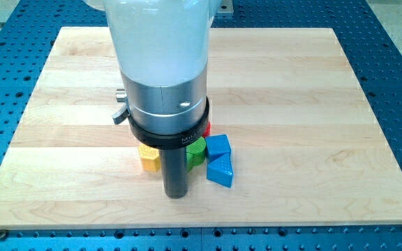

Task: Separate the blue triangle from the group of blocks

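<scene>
Your blue triangle point(220, 171) sits at three o'clock of my tip point(176, 196), a bare rod holding nothing.

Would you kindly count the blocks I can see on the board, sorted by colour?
Blue: 2, a blue triangle and a blue block just above it
Green: 2, a green block and another partly behind the rod
Yellow: 1, a yellow block
Red: 1, a red block, mostly hidden by the arm
Total: 6 visible; the arm may hide more.
</scene>
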Controlling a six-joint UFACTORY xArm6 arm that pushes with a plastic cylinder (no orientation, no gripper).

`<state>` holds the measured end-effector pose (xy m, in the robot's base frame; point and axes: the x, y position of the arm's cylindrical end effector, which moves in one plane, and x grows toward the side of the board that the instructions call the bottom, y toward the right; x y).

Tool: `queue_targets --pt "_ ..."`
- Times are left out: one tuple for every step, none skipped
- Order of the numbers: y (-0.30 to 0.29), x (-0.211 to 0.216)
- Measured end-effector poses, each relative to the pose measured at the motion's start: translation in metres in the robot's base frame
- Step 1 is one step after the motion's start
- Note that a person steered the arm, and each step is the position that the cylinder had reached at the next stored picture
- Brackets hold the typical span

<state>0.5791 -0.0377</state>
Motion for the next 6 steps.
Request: queue_targets --pt "0.005 0.035" --pt "0.037 0.034" --pt "0.054 0.009" --pt "0.072 0.006" --pt "0.084 -0.008" --pt "0.085 -0.034"
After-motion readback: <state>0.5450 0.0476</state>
